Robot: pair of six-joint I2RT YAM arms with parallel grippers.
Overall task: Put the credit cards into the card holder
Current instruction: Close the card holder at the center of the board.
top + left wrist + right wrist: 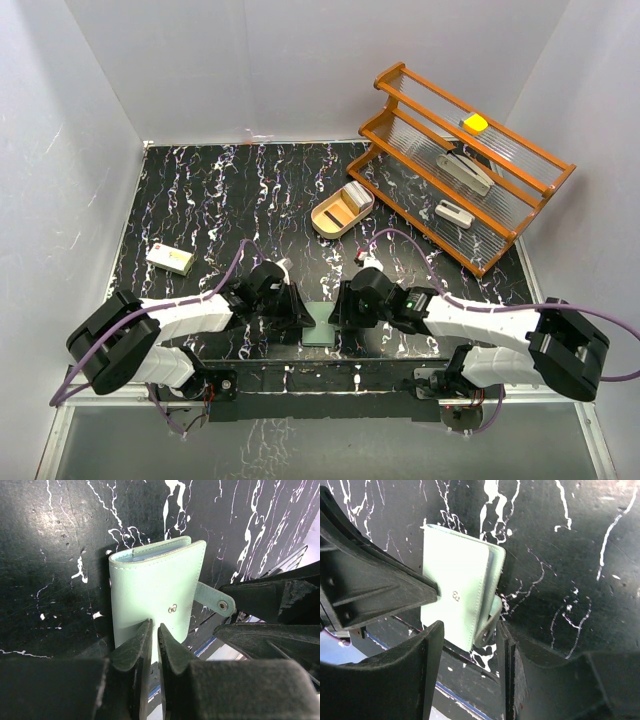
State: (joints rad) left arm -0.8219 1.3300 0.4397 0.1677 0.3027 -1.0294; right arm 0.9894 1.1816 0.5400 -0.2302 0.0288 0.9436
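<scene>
The card holder (322, 323), a teal-green wallet, lies closed on the black marbled table between my two grippers. In the left wrist view the card holder (150, 585) has its snap strap (214, 599) unfastened and sticking out to the right. My left gripper (154, 629) is shut, its tips resting on the wallet's near cover. My right gripper (470, 627) is open, its jaws either side of the curled strap (490, 622) at the wallet's (452, 580) edge. The credit cards (352, 203), a pale stack, lie in the oval wooden tray (328, 222) further back.
An orange slatted rack (500, 215) stands at the back right, holding a yellow item (475, 123) and some white items. A small white and yellow box (170, 259) lies at the left. White walls enclose the table.
</scene>
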